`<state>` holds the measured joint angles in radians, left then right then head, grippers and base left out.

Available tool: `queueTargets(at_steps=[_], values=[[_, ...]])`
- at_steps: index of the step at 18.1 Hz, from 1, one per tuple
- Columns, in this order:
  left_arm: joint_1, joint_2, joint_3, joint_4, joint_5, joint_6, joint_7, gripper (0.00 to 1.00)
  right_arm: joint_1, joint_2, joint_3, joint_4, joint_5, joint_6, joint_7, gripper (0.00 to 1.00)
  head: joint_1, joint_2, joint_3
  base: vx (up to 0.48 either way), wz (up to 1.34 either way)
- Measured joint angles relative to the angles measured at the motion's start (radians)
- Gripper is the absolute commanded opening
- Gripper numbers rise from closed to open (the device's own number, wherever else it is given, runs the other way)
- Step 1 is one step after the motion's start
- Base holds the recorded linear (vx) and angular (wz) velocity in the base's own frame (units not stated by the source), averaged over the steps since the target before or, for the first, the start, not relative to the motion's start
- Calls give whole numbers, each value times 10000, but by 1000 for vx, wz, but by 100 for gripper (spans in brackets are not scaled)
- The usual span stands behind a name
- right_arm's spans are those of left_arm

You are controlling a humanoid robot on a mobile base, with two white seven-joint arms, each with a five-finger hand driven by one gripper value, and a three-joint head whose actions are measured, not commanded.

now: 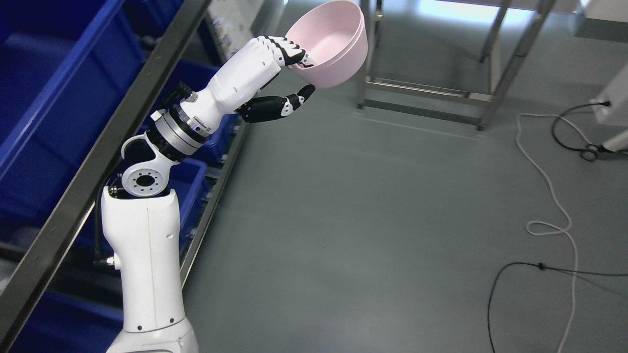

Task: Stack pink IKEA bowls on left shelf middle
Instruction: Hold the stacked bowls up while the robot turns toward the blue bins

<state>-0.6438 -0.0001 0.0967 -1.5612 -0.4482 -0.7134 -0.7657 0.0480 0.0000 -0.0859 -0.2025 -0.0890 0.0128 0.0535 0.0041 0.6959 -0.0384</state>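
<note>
A pink bowl [333,41] hangs in the air near the top middle, tilted so its opening faces up and to the left. My left hand [287,73] is shut on its rim: the white fingers [282,49] curl over the edge into the bowl and the black thumb [294,98] is on the outside of the bowl's wall. It looks like two bowls nested together, as a second rim line shows. The left arm rises from the bottom left beside the shelf. My right arm is out of view.
A metal shelf rack [98,147] with blue bins [44,98] runs along the left side. A metal table frame [427,98] stands on the grey floor behind the bowl. White and black cables [554,215] lie on the floor at the right.
</note>
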Motion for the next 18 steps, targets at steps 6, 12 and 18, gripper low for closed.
queueTargets(at_steps=[6, 12, 18], values=[[-526, 0, -410, -17, -35, 368, -159, 11, -2, 0, 0, 0, 0, 0, 55, 100, 0, 0, 0, -212, 1090], [-727, 1, -643, -40, -89, 404, -223, 11, -3, 0, 0, 0, 0, 0, 73, 100, 0, 0, 0, -150, 1092], [-980, 1, -798, -55, -109, 423, -236, 11, -4, 0, 0, 0, 0, 0, 82, 100, 0, 0, 0, -8, 845]])
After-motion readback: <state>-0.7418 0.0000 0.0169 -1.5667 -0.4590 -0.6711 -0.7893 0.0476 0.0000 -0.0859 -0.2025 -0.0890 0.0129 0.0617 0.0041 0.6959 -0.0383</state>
